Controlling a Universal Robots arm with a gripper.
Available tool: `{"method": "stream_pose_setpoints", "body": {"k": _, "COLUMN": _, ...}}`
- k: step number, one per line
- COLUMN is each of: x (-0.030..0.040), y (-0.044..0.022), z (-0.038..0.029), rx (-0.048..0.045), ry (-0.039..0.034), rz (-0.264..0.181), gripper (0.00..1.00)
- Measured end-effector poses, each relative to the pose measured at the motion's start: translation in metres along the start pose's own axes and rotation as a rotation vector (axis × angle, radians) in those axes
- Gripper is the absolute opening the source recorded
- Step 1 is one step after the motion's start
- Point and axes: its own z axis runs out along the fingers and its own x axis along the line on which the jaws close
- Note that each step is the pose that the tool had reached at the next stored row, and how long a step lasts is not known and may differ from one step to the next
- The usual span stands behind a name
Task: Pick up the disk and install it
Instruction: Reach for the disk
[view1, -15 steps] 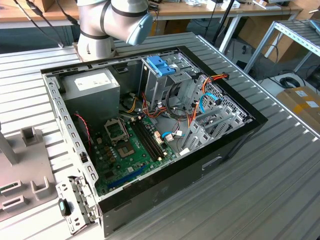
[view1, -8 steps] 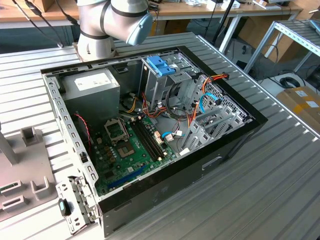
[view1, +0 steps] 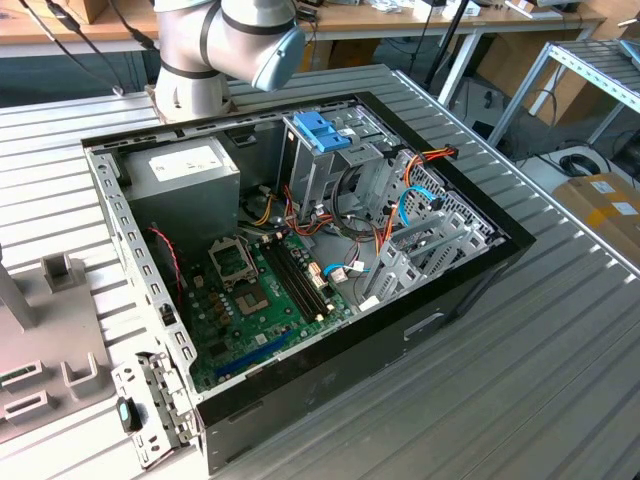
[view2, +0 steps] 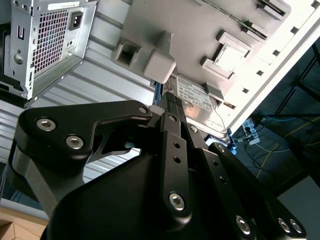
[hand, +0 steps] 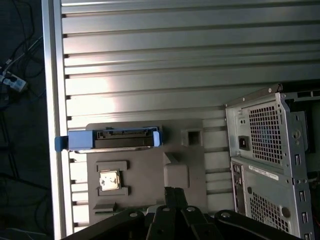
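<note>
The disk (hand: 112, 138), grey metal in a bright blue carrier rail, stands on edge in a slot of a grey holder block (hand: 145, 175) near the ribbed table's edge. In the second wrist view its white-labelled face (view2: 196, 97) peeks out past the black finger links. My gripper (hand: 173, 192) hovers over the holder block, a short way from the disk and not touching it. Its fingertips sit together with nothing between them. In the exterior view the arm's base and elbow (view1: 225, 40) rise behind the open computer case (view1: 470, 275).
The case lies open on the ribbed metal table (view1: 530, 380), showing a motherboard (view1: 265, 290), a grey power supply box (view1: 185, 175) and a tall metal drive cage with a blue handle (view1: 322, 130). Both wrist views show the case's perforated rear panel (hand: 267, 150) (view2: 47, 45) beside the holder block (view1: 50, 345).
</note>
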Motion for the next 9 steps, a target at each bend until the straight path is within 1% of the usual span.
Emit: {"method": "stream_pose_setpoints", "body": {"k": 9, "x": 0.0067, "y": -0.0005, "z": -0.0002, "rx": 0.0, "ry": 0.0, "rz": 0.0, "gripper": 0.1}}
